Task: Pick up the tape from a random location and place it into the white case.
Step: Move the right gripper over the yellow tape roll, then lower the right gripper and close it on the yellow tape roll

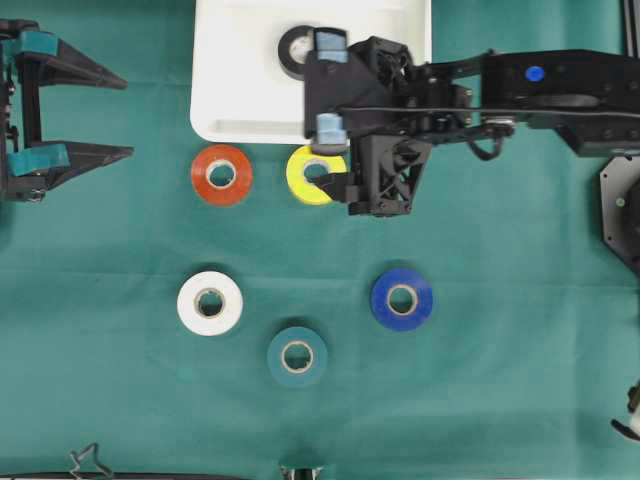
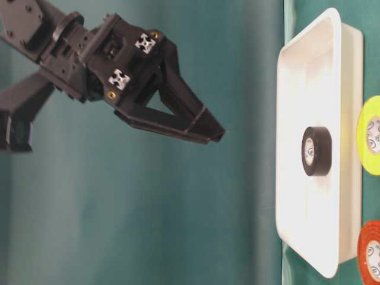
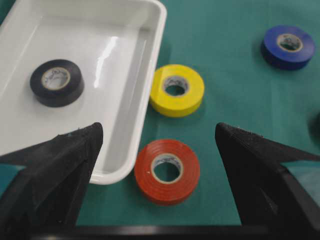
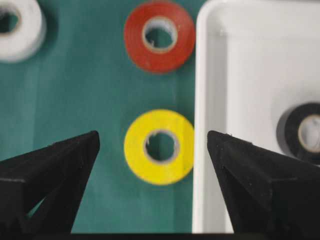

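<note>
Here, the black tape (image 1: 296,52) is seen lying flat inside the white case (image 1: 230,70). The right gripper (image 4: 152,145) is held spread wide above the yellow tape (image 4: 159,146) — empty; the left gripper (image 3: 157,135) is likewise parted, empty.

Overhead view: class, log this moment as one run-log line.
right gripper: open, above yellow tape | left gripper: open, idle | black tape: in white case

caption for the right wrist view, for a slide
Open right gripper above the yellow tape, beside the white case holding a black tape.
</note>
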